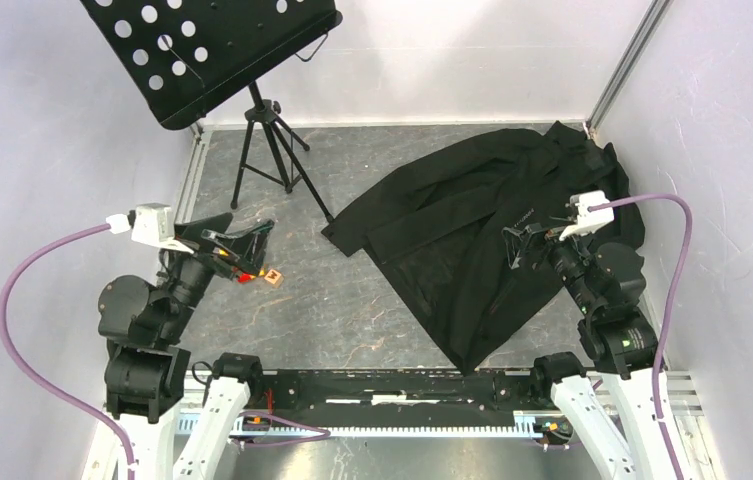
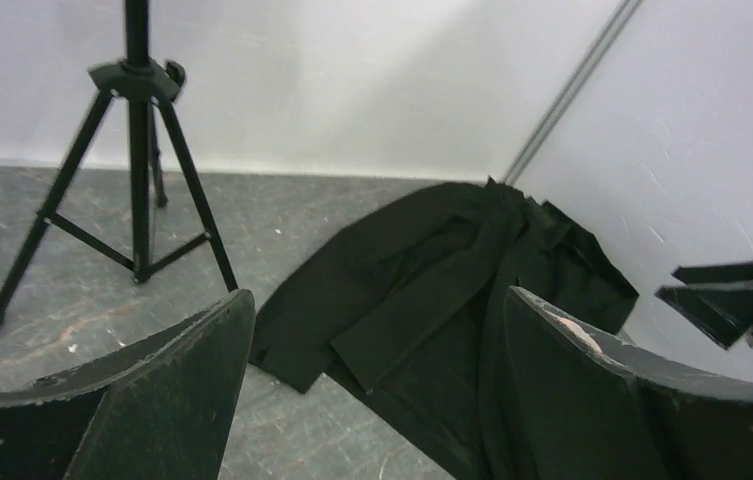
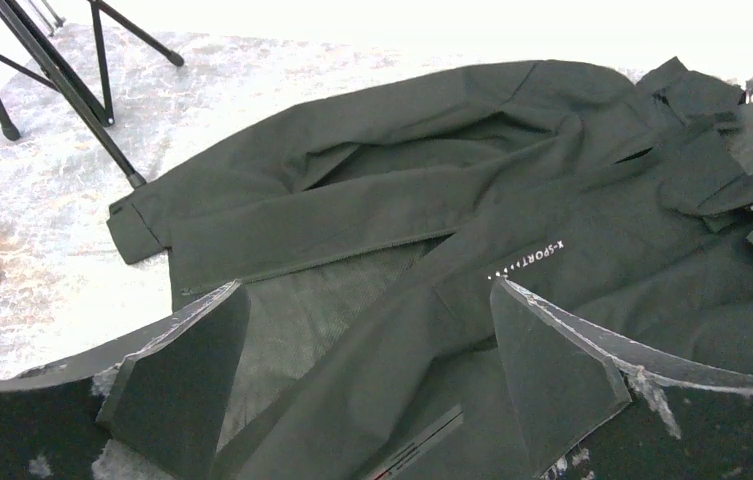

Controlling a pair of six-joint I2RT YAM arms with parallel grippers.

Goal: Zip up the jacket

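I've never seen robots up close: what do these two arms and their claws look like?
The left arm and right arm are chunky black rounded joints on white brackets. Each wrist carries a white camera box with a looping purple cable. The fingers are broad black wedges, edges scuffed.

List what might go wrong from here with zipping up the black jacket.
1. The large black fabric jacket lies rumpled, front open, mesh lining showing. The open right gripper over it may pinch loose cloth instead of the zipper.
2. The open left gripper sits far to the left. Reaching across, it might catch a leg of the black perforated music stand, which ends beside the sleeve.
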